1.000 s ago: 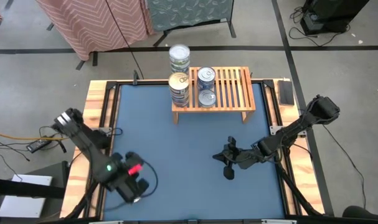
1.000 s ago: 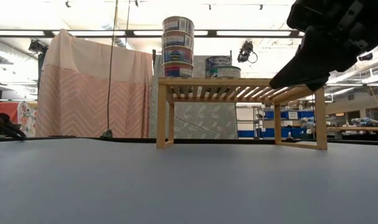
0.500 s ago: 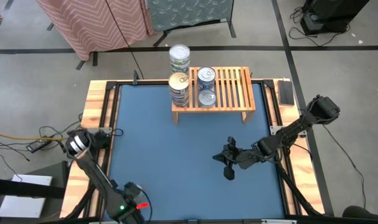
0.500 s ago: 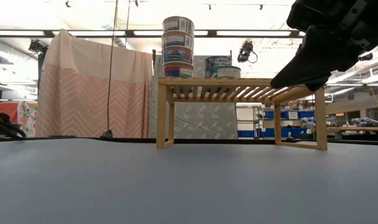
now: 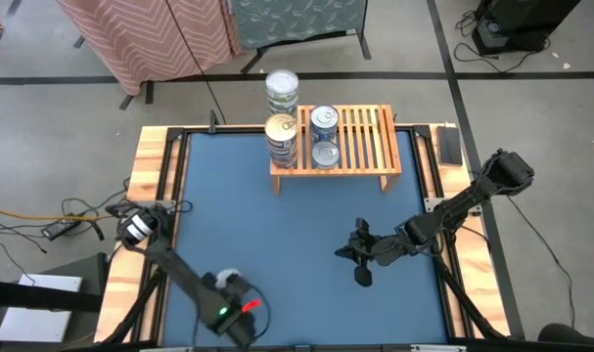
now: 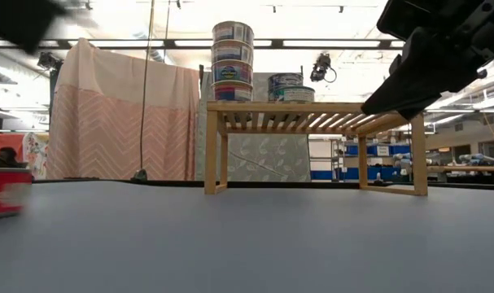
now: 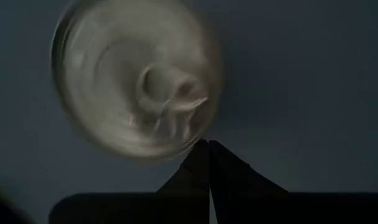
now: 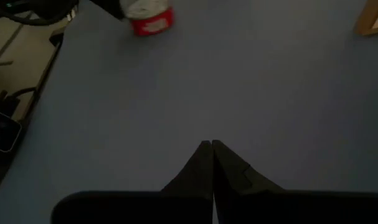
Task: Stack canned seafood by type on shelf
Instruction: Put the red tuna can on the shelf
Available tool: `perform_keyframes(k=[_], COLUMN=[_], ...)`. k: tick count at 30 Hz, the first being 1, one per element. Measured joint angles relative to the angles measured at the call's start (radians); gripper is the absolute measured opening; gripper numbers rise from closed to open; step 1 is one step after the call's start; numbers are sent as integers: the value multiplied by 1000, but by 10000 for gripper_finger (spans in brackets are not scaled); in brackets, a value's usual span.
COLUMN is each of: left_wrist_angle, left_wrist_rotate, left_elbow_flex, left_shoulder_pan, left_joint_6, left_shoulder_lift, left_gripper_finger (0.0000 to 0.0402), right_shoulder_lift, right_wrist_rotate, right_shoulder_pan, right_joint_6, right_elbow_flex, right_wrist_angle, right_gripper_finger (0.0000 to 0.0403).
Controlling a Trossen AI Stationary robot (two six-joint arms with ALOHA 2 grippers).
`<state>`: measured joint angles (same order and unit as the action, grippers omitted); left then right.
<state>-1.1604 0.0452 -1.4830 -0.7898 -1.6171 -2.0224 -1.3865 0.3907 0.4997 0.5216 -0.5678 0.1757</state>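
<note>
The shelf [image 5: 338,139] stands at the far middle of the blue tabletop [image 5: 277,225], a low light-wood rack with a slatted top. Its left part carries the stacked tins: a tall stack of tins [image 5: 281,140] at the near-left corner, a second tall stack [image 5: 282,91] just behind it at the far edge, and two lower blue-labelled tins [image 5: 324,122] just to the right, one behind the other. In the low view the tall stack [image 6: 233,61] rises well above the lower pair [image 6: 286,87]. The right part of the slatted top is bare wood.

One more tin, a red-labelled can [image 5: 234,291] with a silver top, stands on the tabletop at the near-left, well apart from the shelf. It shows at the left edge of the low view [image 6: 4,193] and far off in the right wrist view [image 8: 149,18]. The left hand [image 5: 230,315] hangs just above it near the tabletop's near edge; its fingers are clenched together, grasping nothing, and its wrist view looks straight down on the can's blurred silver lid [image 7: 136,99].

The right hand [image 5: 360,256] hovers over the right-middle of the tabletop, near side of the shelf and apart from it, fingers pressed together and empty [image 8: 211,165].
</note>
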Motion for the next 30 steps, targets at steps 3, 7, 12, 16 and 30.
perform_keyframes(k=[3, 7, 12, 16, 30], left_wrist_angle=[60, 261, 105, -325, -408], left_wrist_rotate=[144, 294, 312, 319, 82], left_elbow_flex=[0, 0, -111, -255, 56], left_shoulder_pan=[93, 246, 371, 343, 201], left_joint_6=[89, 297, 349, 358, 126], left_shoulder_lift=[0, 0, 18, 32, 104], left_gripper_finger=[3, 3, 2, 1, 1], right_shoulder_lift=[0, 0, 0, 0, 1], right_wrist_rotate=[-1, -3, -77, -89, -87], right_shoulder_pan=[0, 0, 0, 0, -20], right_joint_6=[-10, -20, -16, -20, -17], right_elbow_flex=[0, 0, 0, 0, 0], right_wrist_angle=[10, 12, 19, 16, 17], right_gripper_finger=[0, 0, 0, 0, 0])
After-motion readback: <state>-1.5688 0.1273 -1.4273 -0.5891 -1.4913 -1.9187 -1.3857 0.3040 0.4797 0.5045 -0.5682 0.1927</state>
